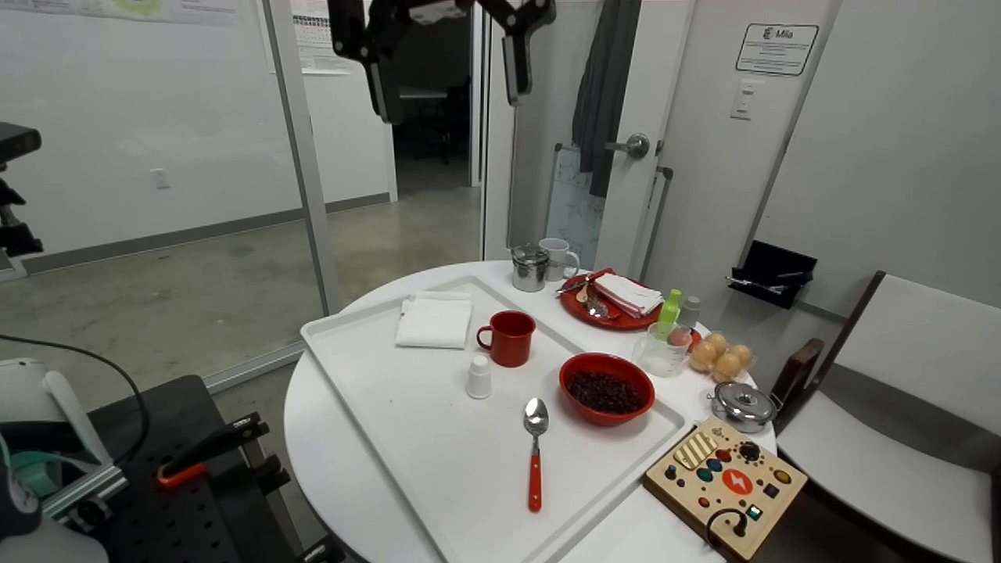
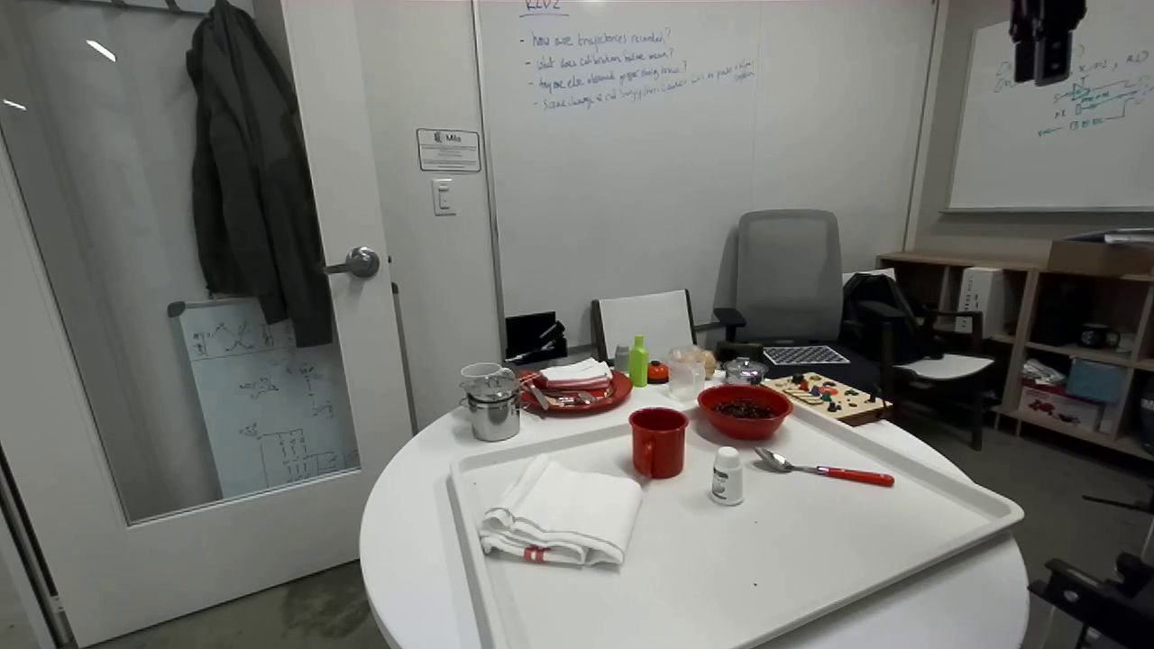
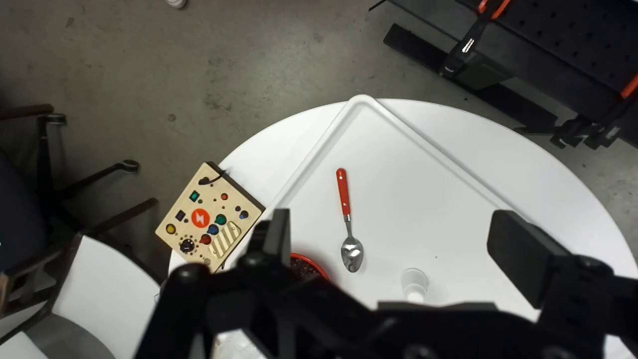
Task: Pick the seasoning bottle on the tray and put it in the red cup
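On the flat, low-rimmed tray [image 1: 430,430], white bottle [image 1: 479,378] is standing upright near the red cup [image 1: 512,341]. Round red bowl [image 2: 744,428] is holding dark, grainy bits [image 1: 602,392]. Folded cloth [image 1: 435,320] and red-handled metal spoon [image 1: 535,457] are lying there too. Off the tray, red plate [image 1: 619,322] is carrying cutlery [image 1: 597,308] and napkin [image 1: 628,295]. High above the table [image 1: 332,430], end effector [image 1: 451,111] is hanging with jaws spread wide, gripping nothing.

The gripper [image 1: 453,110] is black, with angular, hinged fingers [image 1: 517,69], small round screws [image 1: 511,19] and flat, oblong pads [image 3: 516,254], dark grey with rounded corners
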Motion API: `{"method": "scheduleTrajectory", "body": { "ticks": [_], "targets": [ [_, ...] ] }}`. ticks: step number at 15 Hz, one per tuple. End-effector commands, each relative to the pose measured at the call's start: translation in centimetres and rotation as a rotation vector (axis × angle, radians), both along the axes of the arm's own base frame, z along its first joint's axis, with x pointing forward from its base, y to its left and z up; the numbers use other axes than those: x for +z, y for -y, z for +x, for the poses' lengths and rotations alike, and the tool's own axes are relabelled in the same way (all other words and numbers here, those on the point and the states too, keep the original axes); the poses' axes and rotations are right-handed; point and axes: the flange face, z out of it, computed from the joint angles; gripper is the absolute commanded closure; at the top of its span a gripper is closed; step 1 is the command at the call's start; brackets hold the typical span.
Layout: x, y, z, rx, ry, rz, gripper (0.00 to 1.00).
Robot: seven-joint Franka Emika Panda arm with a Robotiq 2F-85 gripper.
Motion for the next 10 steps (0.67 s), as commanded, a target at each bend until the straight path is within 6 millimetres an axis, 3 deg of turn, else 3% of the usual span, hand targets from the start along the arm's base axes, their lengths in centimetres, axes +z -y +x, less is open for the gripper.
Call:
{"method": "scheduleTrajectory", "body": {
  "ticks": [1,6,10],
  "targets": [
    [-2.8,-1.9,3.3,0.03,-0.032,-0.028,0.0],
    [-7.2,-5.0,6.7,0.091,-0.092,-0.056,0.0],
    [-11.0,-7.7,8.2,0.132,-0.148,-0.083,0.0]
  ]
}}
